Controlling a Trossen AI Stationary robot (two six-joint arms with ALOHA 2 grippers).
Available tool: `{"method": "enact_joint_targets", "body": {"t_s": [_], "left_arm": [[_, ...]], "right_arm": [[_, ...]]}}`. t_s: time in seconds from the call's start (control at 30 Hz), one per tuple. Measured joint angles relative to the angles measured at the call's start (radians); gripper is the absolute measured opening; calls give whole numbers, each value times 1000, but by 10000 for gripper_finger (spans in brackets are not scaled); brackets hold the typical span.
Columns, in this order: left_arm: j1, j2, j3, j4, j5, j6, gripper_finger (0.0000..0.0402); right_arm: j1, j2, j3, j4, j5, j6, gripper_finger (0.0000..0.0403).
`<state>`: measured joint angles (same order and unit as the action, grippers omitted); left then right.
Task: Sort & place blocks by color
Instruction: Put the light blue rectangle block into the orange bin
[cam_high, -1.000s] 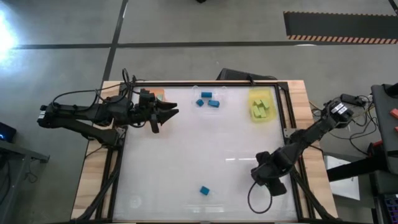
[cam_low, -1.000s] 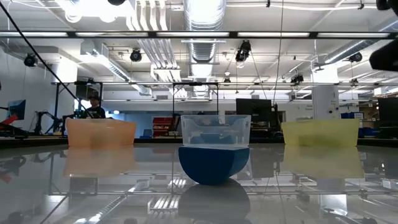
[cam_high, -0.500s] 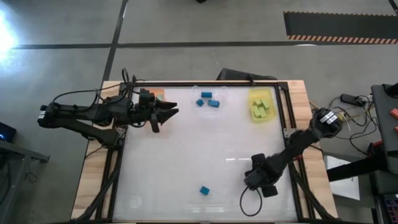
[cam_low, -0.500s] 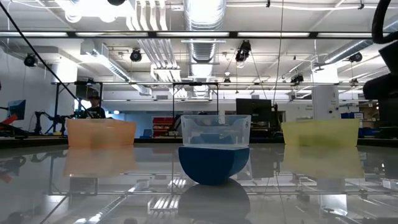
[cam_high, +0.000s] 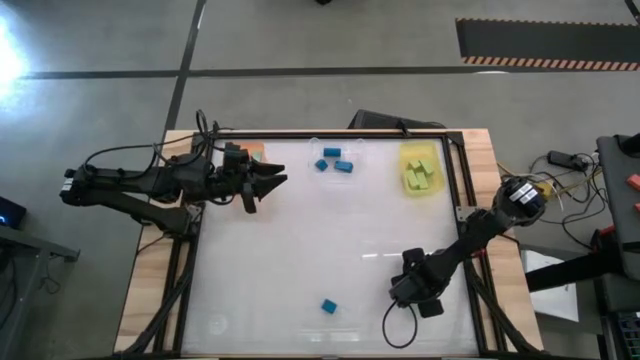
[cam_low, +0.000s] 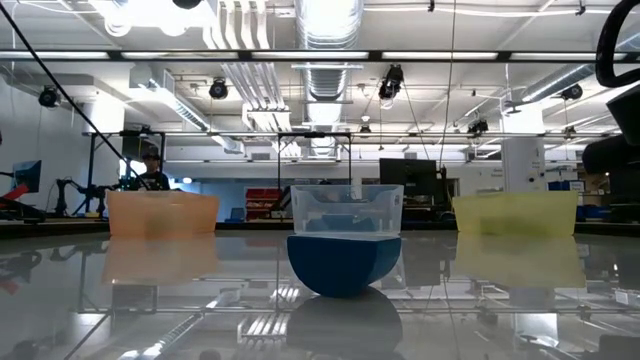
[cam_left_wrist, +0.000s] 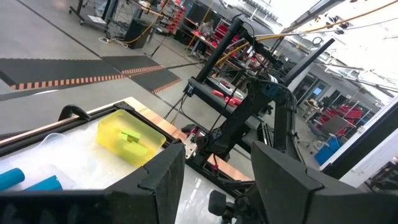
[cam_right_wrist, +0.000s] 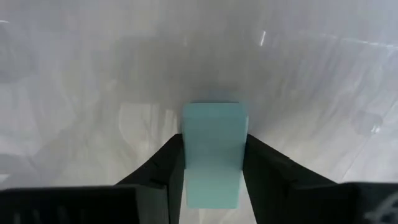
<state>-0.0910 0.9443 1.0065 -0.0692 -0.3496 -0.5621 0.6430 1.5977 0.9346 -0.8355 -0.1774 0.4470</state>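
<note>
At nine o'clock the left gripper waits with its fingers apart, beside the orange tray, whose content I cannot see well. At twelve o'clock the clear tray holds three blue blocks. At one o'clock the yellow tray holds yellow-green blocks. One blue block lies loose at six o'clock. At five o'clock the right gripper is clamped on a pale teal block. These two are left, I judge.
</note>
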Motion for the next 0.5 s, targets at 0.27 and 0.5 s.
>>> {"method": "enact_joint_targets", "body": {"t_s": [0.27, 0.5], "left_arm": [[0, 0, 0, 0, 0, 0, 169], [0, 0, 0, 0, 0, 1, 169]], "right_arm": [[-11, -62, 8, 17, -5, 84, 118], [-84, -216, 64, 27, 150, 193, 118]]}}
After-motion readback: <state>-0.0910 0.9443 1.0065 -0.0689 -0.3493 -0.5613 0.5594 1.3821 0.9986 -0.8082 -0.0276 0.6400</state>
